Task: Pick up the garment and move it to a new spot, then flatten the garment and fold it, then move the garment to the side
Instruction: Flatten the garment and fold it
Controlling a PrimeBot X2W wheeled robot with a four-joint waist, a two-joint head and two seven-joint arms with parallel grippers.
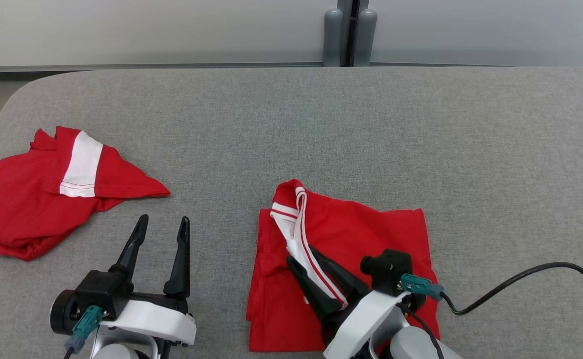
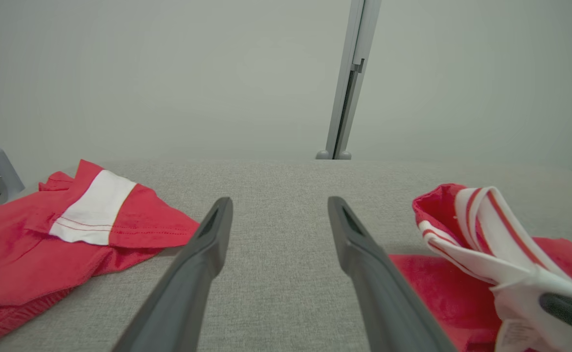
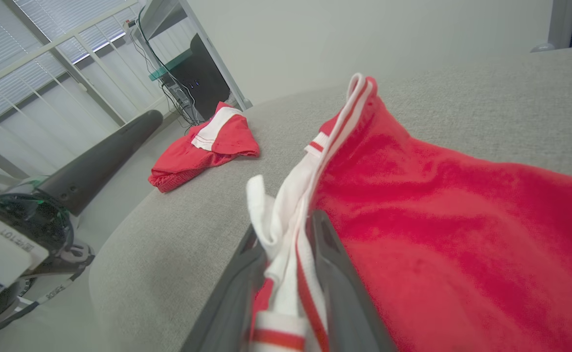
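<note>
The garment [image 1: 371,234] is red with a white-and-red striped band [image 1: 296,224] and lies folded on the grey table near the front edge. My right gripper [image 1: 302,255] rests over it, pointing up and left. Its jaws are slightly parted, and the bunched band [image 3: 286,215] stands loosely between the fingers [image 3: 330,254]. The same band [image 2: 481,230] appears at the right of the left wrist view. My left gripper [image 1: 164,222] hovers open over bare table to the garment's left, with nothing between its fingers [image 2: 202,254].
A second red garment [image 1: 22,199] with a white panel lies crumpled at the table's left edge [image 2: 46,234] [image 3: 202,146]. A black cable [image 1: 545,279] loops over the table to the right. Grey posts [image 1: 348,32] stand behind the padded table [image 1: 321,124].
</note>
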